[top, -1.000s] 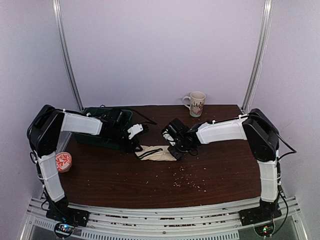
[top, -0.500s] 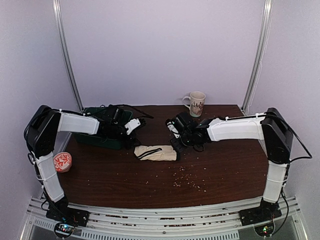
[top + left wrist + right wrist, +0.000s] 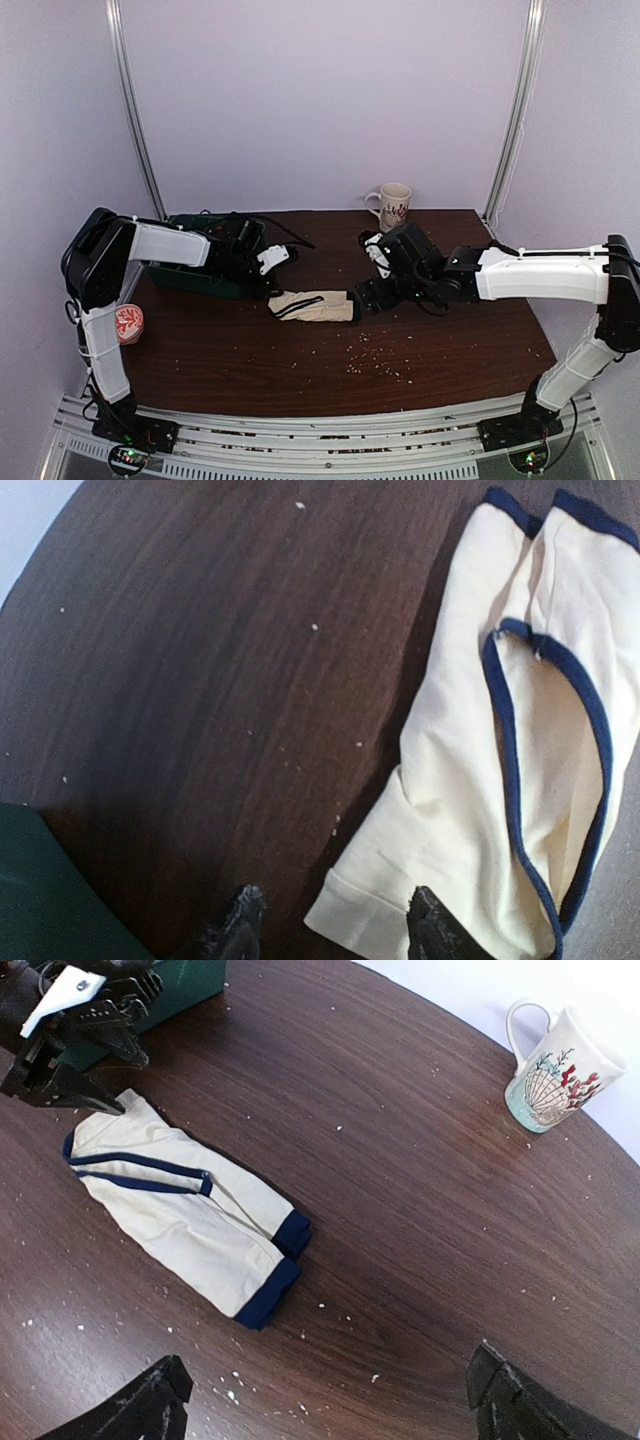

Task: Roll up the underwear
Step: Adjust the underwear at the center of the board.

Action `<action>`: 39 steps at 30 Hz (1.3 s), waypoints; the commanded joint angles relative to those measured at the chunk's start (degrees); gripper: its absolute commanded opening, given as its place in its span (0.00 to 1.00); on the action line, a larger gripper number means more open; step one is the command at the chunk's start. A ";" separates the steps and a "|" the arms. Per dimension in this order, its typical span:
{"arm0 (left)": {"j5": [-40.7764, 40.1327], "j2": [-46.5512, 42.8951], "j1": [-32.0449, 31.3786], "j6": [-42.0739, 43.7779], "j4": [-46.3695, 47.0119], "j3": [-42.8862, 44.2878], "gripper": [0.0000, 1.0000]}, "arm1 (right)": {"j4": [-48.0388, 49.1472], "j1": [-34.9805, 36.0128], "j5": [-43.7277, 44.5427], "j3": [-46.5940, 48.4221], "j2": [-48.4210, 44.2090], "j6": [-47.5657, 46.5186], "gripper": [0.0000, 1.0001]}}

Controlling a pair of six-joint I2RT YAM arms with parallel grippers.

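Now, underwear (image 3: 313, 306): folded flat (navy trim), middle of tabletop (image 3: 230, 360).
Left gripper (image 3: 335, 930): spread, over one end.
Right gripper (image 3: 330, 1400): spread wide, empty.

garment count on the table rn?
1. The underwear lies folded flat near the middle of the table. The green bin's inside is mostly out of sight, so more could be hidden there.
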 commanded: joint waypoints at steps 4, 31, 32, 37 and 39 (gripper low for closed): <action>-7.91 1.34 -1.76 5.18 -4.37 -0.51 0.53 | 3.78 0.28 1.74 -6.94 -7.33 2.34 1.00; -8.19 0.82 -20.08 0.94 -20.62 -0.11 0.62 | 5.93 -1.95 10.46 -14.07 -10.95 7.85 1.00; -7.99 0.50 -20.08 0.10 -20.83 -0.08 0.62 | 5.22 -1.99 9.87 -14.02 -10.89 8.43 1.00; -8.24 -3.17 -20.08 -1.41 -19.58 -0.48 0.64 | 2.47 -1.56 2.59 -15.89 -9.90 9.67 1.00; -8.52 -4.78 -20.08 -1.68 -18.45 -0.09 0.71 | 2.28 -0.57 1.03 -16.98 -8.37 9.72 1.00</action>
